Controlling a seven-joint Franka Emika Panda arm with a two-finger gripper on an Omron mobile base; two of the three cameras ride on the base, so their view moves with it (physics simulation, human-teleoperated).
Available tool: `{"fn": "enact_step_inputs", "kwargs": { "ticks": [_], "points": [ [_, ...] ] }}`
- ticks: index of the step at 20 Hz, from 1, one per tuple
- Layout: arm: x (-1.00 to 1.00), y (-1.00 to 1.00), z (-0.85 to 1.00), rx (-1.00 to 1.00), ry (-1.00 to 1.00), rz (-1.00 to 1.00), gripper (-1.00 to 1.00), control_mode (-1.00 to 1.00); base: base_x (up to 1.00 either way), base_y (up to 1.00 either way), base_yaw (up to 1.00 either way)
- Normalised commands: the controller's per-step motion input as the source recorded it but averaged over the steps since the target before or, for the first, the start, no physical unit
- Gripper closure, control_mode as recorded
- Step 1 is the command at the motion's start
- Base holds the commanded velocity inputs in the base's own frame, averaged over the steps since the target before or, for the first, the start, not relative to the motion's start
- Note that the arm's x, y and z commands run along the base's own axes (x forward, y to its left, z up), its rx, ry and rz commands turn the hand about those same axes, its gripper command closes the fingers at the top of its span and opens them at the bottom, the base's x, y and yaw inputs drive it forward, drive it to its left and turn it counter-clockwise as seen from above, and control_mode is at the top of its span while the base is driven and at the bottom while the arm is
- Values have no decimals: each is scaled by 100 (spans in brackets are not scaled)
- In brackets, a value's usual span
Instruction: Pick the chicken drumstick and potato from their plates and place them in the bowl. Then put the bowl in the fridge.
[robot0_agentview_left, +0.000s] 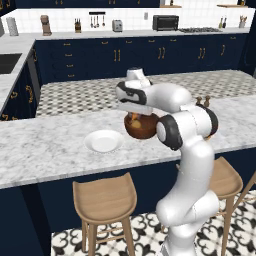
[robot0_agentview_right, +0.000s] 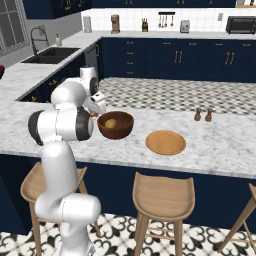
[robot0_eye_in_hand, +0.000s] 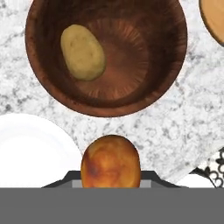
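The dark brown bowl stands on the marble counter, with the yellowish potato lying inside it, left of centre. My gripper is shut on the orange-brown chicken drumstick and hovers just short of the bowl's near rim, above bare counter. In the left base view the gripper hangs over the bowl, and the white plate lies bare to its left. The right base view shows the bowl with the potato in it and the bare wooden plate to its right.
Two small pepper mills stand behind the wooden plate. Wooden stools line the counter's near side. A sink sits on the far left counter, and navy cabinets run along the back.
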Motion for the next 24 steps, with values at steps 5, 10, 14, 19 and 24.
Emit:
{"fn": "enact_step_inputs", "kwargs": {
  "ticks": [5, 10, 14, 19, 24],
  "points": [
    [-11, -100, -6, -2, -12, 23, 100, -100, 0, 0, 0],
    [44, -82, -2, 0, -1, 14, 100, -100, 0, 0, 0],
    [63, 6, -44, 0, 1, 3, 100, -100, 0, 0, 0],
    [41, 13, -35, 1, 0, 0, 100, -100, 0, 0, 0],
    [0, 0, -22, 0, 0, 0, 100, -100, 0, 0, 0]
  ]
}}
